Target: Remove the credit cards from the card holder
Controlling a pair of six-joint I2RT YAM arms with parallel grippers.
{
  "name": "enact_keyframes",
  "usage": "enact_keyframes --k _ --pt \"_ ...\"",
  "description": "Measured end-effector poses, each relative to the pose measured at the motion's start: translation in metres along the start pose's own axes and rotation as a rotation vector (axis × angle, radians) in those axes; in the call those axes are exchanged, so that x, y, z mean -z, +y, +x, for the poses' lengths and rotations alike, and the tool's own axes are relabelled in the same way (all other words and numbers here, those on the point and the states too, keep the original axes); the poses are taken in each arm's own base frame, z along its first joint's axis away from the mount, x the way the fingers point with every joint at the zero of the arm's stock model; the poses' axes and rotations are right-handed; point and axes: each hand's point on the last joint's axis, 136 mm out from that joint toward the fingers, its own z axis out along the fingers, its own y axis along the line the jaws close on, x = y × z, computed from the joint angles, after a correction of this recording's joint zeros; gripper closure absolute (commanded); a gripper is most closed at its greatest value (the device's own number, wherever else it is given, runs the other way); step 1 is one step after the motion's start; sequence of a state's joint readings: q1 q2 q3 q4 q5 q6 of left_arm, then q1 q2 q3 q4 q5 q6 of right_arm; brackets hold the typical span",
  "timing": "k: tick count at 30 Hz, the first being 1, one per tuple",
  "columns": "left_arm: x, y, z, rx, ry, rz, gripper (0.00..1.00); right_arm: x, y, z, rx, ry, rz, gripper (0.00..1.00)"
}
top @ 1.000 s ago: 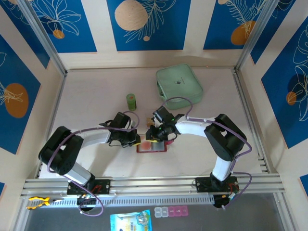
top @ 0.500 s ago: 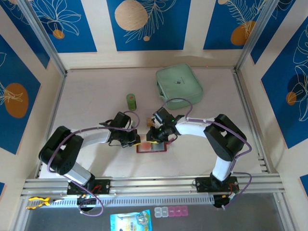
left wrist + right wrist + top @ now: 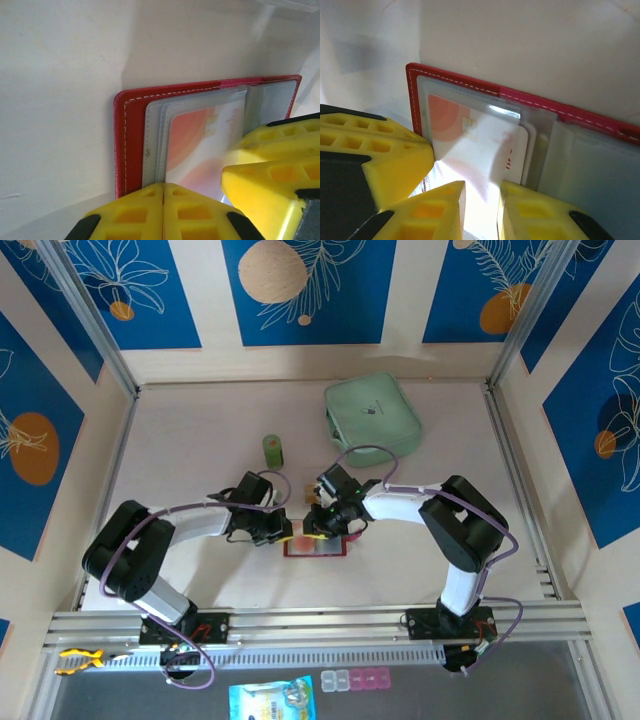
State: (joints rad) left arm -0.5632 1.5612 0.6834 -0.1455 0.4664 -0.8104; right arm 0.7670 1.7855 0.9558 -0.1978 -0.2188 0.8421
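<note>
The red card holder [image 3: 318,548] lies open on the table between both arms. Its red cover [image 3: 129,135] frames clear sleeves, and an orange-and-white credit card [image 3: 200,142] sits in the top sleeve. My left gripper [image 3: 164,187] [image 3: 285,535] is shut, with its joined tips pressed on the sleeves' near edge. My right gripper [image 3: 482,200] [image 3: 317,530] stands narrowly open, its two fingertips resting on the credit card [image 3: 470,150]. The card's white face shows through the gap. A second card edge [image 3: 532,150] peeks out behind it.
A mint-green zip pouch [image 3: 372,415] lies at the back right. A small green cylinder [image 3: 274,450] stands behind the left gripper. The two grippers crowd each other over the holder. Rails run along the table's sides.
The right gripper has edged slightly left over the holder. The left gripper and the holder have stayed where they were.
</note>
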Motion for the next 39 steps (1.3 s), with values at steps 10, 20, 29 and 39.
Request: enact_keyframes --k 10,20,29,39 --pt "0.000 0.002 -0.001 0.004 -0.007 -0.012 0.91 0.006 -0.008 0.001 0.020 -0.014 0.048 0.74" --pt "0.007 -0.001 0.000 -0.001 -0.017 -0.013 0.91 0.008 -0.001 0.004 0.049 0.002 0.018 0.74" --pt "0.009 -0.015 -0.001 -0.022 -0.017 0.001 0.91 0.022 0.011 -0.001 0.067 -0.034 -0.016 0.74" --pt "0.004 -0.023 0.005 -0.034 0.003 0.001 0.91 0.022 0.006 -0.001 0.058 -0.033 -0.011 0.74"
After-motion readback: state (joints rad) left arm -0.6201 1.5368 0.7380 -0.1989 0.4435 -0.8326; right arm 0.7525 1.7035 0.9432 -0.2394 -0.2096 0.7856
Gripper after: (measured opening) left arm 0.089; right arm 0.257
